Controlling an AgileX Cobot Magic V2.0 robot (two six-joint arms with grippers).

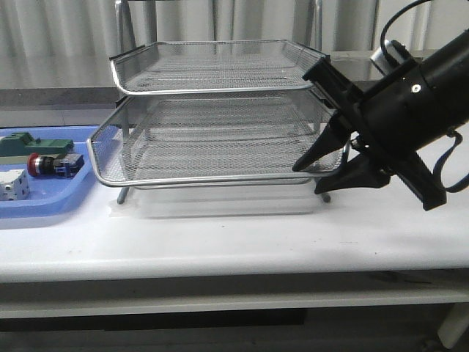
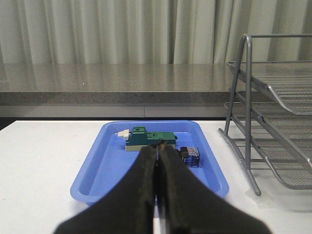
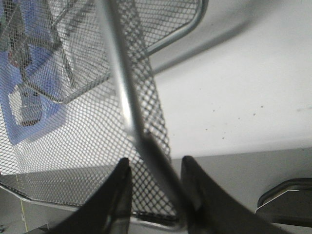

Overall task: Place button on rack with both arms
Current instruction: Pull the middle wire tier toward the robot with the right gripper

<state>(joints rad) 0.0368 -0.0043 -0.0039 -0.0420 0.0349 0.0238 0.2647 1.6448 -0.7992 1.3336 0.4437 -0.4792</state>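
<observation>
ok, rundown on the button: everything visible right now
The button lies on its side in the blue tray, left of the rack. Red mushroom head, black collar, blue rear block; looks plastic. A green part sits just behind it, a white block in front. Neither gripper touches it; the left wrist view shows only its blue end.

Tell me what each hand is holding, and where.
The right hand straddles the side rim of the rack; whether it is clamped cannot be told. The left hand is shut, holding nothing.
</observation>
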